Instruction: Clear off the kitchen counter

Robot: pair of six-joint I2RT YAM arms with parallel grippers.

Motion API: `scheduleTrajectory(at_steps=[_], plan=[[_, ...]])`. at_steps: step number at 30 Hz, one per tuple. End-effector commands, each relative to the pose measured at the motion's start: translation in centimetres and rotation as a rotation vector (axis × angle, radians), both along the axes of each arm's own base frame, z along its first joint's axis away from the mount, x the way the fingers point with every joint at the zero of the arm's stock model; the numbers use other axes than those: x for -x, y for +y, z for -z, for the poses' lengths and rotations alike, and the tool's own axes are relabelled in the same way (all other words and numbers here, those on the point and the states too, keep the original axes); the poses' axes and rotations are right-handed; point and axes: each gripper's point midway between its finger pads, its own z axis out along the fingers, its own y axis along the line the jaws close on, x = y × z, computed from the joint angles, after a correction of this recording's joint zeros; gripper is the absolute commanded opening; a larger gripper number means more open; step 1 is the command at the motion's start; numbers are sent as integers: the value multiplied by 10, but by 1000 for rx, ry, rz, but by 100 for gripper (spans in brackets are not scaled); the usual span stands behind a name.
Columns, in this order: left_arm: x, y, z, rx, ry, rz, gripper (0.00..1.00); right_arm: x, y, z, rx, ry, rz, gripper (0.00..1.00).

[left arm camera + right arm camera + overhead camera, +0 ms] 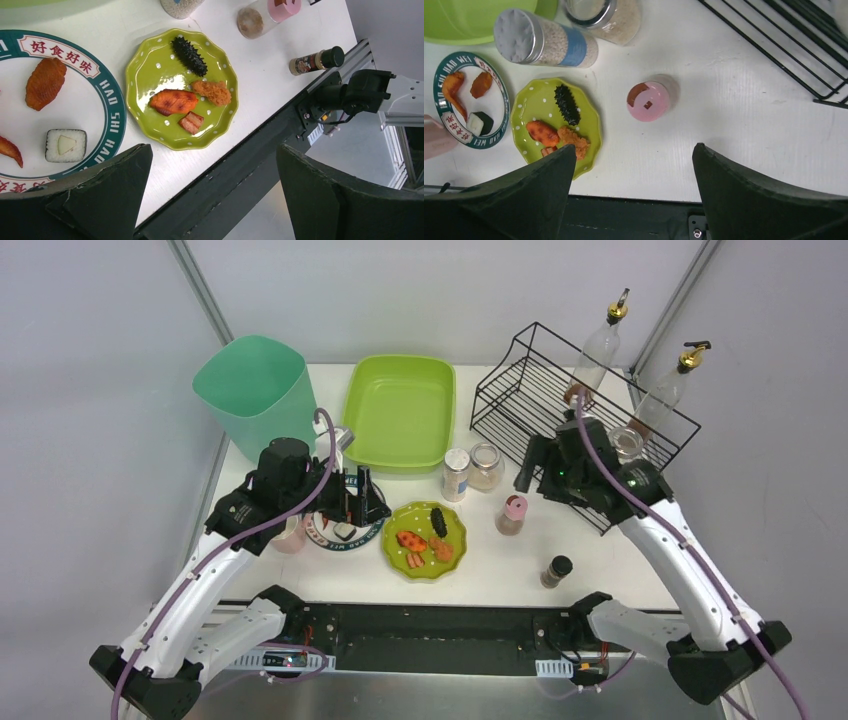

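Top external: white matte tabletop [480,570], lime-green scalloped plate [425,540] on it. My left pincer [212,155] and right pincer [634,150]: both spread.

We see the white matte desk [500,570], black rail along its front, carrying a mint-green plastic bin [255,390], a lime-green rectangular tub [400,410], a black wire rack [530,380], a scalloped green plate [457,532] and a teal-rimmed white plate [112,107]. Between the two plates and the rack stand a blue-labelled shaker [456,474], a glass jar [486,466], a pink-lidded jar [512,513] and a black-capped spice bottle [556,571].
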Motion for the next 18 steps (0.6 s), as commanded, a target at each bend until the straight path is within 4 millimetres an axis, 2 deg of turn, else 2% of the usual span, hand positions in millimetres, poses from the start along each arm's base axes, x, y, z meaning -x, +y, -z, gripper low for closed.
scheduleTrajectory(at_steps=[1,11,18], plan=[[-8,5,2,-22,-18,-30,100,-25,31,0,-17,-82,4,90],[-8,5,5,-28,-6,-29,100,-87,66,19,25,-59,54,94],[-9,4,6,-30,-1,-29,100,-125,91,25,-15,-20,55,99]])
